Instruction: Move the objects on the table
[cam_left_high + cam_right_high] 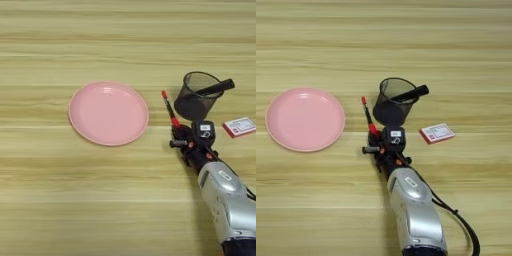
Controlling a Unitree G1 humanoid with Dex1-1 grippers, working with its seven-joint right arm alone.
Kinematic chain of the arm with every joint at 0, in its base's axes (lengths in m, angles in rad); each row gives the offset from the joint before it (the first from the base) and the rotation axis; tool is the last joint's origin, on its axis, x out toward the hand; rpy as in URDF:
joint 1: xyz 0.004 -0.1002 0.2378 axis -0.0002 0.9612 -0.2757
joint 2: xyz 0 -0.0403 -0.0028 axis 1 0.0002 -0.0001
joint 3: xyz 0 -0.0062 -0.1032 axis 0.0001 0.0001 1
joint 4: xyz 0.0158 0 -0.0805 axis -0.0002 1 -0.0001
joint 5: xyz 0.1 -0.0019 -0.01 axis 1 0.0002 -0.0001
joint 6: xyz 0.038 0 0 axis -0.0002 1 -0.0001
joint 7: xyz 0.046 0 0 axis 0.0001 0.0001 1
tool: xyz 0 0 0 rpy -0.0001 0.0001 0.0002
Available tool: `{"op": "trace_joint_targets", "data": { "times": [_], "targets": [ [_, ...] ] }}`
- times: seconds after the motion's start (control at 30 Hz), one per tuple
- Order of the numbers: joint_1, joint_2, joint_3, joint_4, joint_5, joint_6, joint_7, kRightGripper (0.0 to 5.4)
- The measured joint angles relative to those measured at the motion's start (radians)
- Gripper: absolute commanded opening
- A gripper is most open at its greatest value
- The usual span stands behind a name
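Setting: light wood-grain table (316,200) with horizontal plank stripes, seen from above; it fills both views
Pincer: right gripper (179,134) at the end of a silver forearm (416,215) that comes in from the bottom edge; its black fingers are clenched on the thin pen, near that pen's lower red part
Thin pen: black pen with red ends (168,107); it slants up and to the left from the fingers, its upper red tip clear of the gripper and pointing at the gap between plate and cup; whether the tip touches the wood cannot be told
Cup: black mesh pen cup (392,102) just above and to the right of the gripper, standing close beside the thin pen; open mouth upward
Thick pen: all-black pen (214,89) stands inside the cup, leaning to the right, its upper end poking out over the rim
Box: small flat red-and-white box (437,133) lies on the wood to the right of the gripper, apart from the cup
Plate: pink round plate (108,113) lies flat, well to the left of the gripper
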Motion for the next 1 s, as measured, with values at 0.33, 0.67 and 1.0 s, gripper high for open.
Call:
{"op": "trace_joint_targets", "data": {
  "times": [0.33, 0.67, 1.0],
  "targets": [
    [0.001, 0.004, 0.003, 0.003, -0.004, -0.016, 0.002, 0.8],
    [0.021, 0.041, 0.035, -0.039, 0.009, -0.044, 0.028, 0.79],
    [0.024, 0.042, 0.042, -0.041, -0.001, -0.055, 0.025, 0.79]
  ]
}}
